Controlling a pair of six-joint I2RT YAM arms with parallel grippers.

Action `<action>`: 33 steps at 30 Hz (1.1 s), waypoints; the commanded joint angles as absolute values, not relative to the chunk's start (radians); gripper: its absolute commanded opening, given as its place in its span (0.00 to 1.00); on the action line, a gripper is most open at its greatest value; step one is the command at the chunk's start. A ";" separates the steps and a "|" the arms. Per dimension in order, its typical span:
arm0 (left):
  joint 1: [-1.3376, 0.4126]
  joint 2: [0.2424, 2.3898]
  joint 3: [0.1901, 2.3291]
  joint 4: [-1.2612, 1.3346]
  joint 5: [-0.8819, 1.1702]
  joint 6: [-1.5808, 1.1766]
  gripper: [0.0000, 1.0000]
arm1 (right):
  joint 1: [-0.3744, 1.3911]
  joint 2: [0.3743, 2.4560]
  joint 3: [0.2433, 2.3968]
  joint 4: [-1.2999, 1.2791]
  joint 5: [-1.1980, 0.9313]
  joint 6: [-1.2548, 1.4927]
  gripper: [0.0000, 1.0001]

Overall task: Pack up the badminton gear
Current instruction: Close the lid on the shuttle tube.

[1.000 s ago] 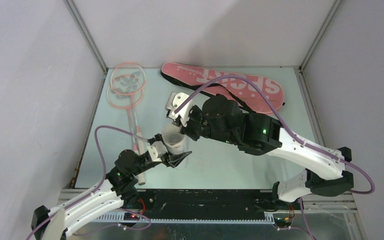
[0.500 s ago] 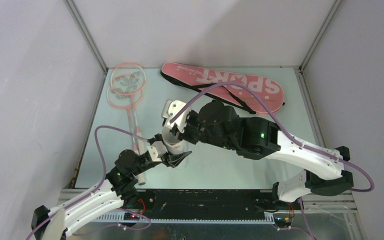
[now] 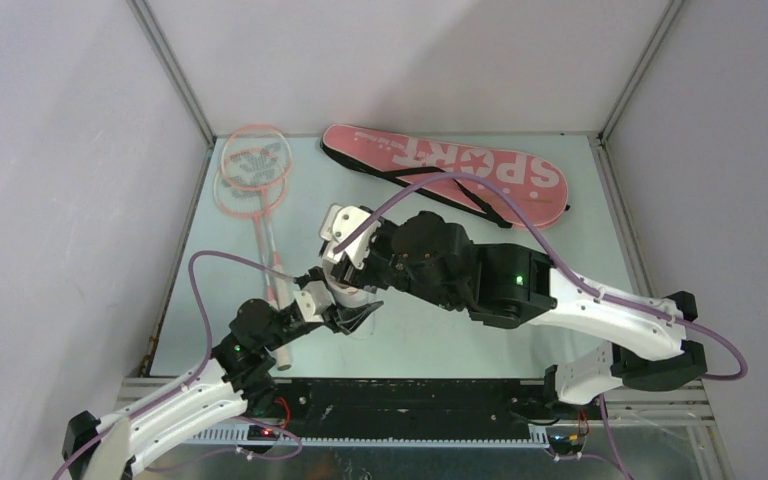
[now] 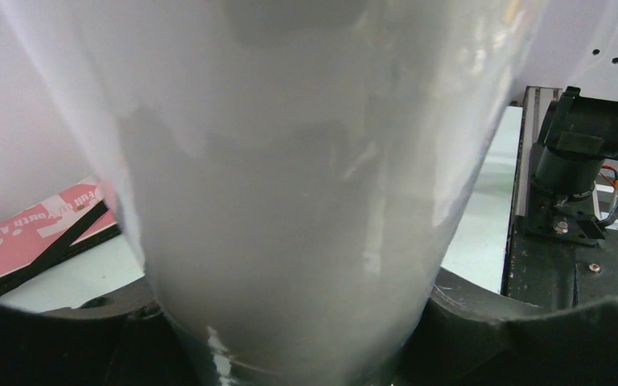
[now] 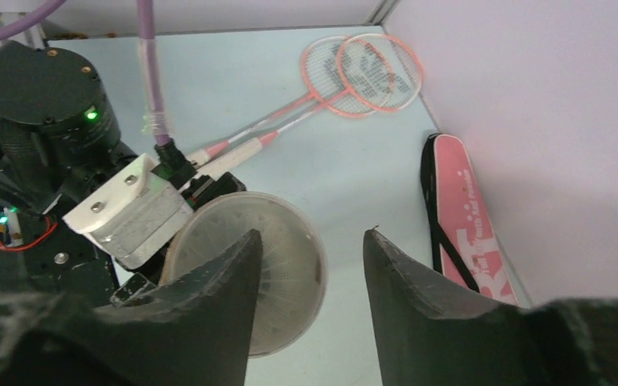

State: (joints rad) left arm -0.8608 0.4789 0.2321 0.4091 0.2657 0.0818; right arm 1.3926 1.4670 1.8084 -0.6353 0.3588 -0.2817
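White tube point(image 4: 290, 201) sits pinched in the left gripper point(image 3: 345, 312), below the spread-open right gripper point(image 5: 312, 235).

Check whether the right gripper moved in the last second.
Yes. The right gripper moved away from the pink SPORT racket bag, nearer the white tube.

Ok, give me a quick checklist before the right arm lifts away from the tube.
1. Left gripper clamped on tube: ok.
2. Tube upright, mouth facing up: ok.
3. Right gripper open, nothing between its fingers: ok.
4. Right gripper above tube mouth: ok.
5. How full the tube is: cannot tell.
6. Rackets clear of Left gripper: ok, handles lie well below it.
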 commanded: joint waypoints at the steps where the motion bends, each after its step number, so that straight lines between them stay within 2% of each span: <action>1: -0.861 0.487 0.250 0.337 0.274 0.095 0.61 | 1.388 1.417 1.781 -0.617 0.453 -0.278 0.58; 6: -0.861 0.497 0.253 0.339 0.274 0.095 0.61 | 1.360 1.366 1.759 -0.573 0.441 -0.201 0.79; 8: -0.862 0.499 0.253 0.341 0.276 0.095 0.61 | 1.343 1.340 1.746 -0.569 0.397 -0.173 0.81; 19: -0.861 0.508 0.253 0.347 0.280 0.099 0.61 | 1.302 1.376 1.770 -0.661 0.284 -0.138 0.80; 33: -0.861 0.487 0.246 0.338 0.280 0.103 0.60 | 1.292 1.433 1.828 -0.730 0.271 -0.131 0.77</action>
State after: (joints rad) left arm -0.8608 0.4873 0.2386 0.4053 0.2661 0.0834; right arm 1.2991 1.4139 1.7939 -0.6827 0.2680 -0.1333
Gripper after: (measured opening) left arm 0.645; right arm 0.770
